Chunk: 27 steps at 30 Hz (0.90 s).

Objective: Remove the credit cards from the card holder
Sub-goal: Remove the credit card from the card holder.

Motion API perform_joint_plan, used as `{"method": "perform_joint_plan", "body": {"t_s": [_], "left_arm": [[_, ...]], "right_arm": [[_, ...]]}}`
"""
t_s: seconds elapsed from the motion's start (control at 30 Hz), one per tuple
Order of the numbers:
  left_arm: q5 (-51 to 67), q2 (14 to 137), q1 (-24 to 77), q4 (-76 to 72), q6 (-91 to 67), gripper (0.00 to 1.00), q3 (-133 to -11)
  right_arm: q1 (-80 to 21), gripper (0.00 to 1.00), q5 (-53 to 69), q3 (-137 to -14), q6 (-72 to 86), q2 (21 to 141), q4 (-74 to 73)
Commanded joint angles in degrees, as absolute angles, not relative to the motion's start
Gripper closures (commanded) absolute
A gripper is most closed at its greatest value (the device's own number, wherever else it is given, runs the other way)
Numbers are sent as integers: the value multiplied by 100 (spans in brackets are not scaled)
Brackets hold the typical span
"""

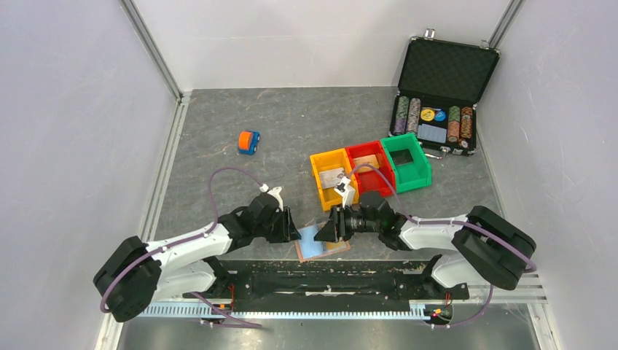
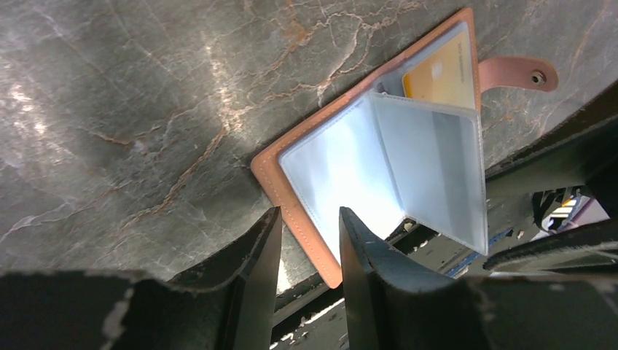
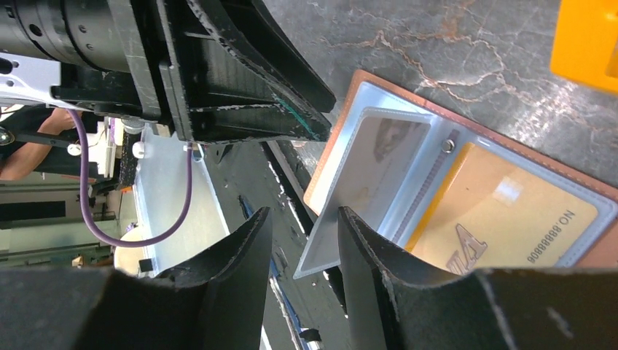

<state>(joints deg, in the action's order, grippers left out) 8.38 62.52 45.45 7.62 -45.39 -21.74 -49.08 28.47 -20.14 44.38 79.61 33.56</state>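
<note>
The card holder (image 1: 319,246) lay open at the near edge of the table (image 1: 291,131), a yellow credit card (image 3: 503,219) in its right half, with the left gripper (image 2: 310,219) and right gripper (image 3: 304,219) on either side, both narrowly parted and visibly gripping nothing.

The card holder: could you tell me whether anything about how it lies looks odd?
Yes: the card holder lies open with its near corner overhanging the table edge, one clear pocket leaf sticking out too.
</note>
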Motion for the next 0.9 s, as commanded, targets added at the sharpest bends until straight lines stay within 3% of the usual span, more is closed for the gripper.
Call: {"method": "perform_joint_plan", "body": {"t_s": [0.0, 0.4, 0.57, 0.73, 0.87], "left_arm": [[529, 6165, 4528, 1085, -4625, 58, -2361], [178, 5823, 4421, 1905, -4572, 56, -2758], [753, 5786, 4422, 1448, -4551, 56, -2713], [1268, 6087, 4427, 851, -4548, 64, -2547], [1365, 6300, 4425, 531, -4553, 68, -2369]], "right_arm": [[-4983, 59, 2840, -2284, 4451, 8037, 3611], [-5137, 59, 2662, -2504, 4318, 8151, 3272], [-5135, 64, 2133, -2647, 4006, 8013, 2611], [-5133, 73, 1878, -2690, 3903, 8049, 2323], [-5133, 73, 1834, -2668, 3922, 8121, 2277]]}}
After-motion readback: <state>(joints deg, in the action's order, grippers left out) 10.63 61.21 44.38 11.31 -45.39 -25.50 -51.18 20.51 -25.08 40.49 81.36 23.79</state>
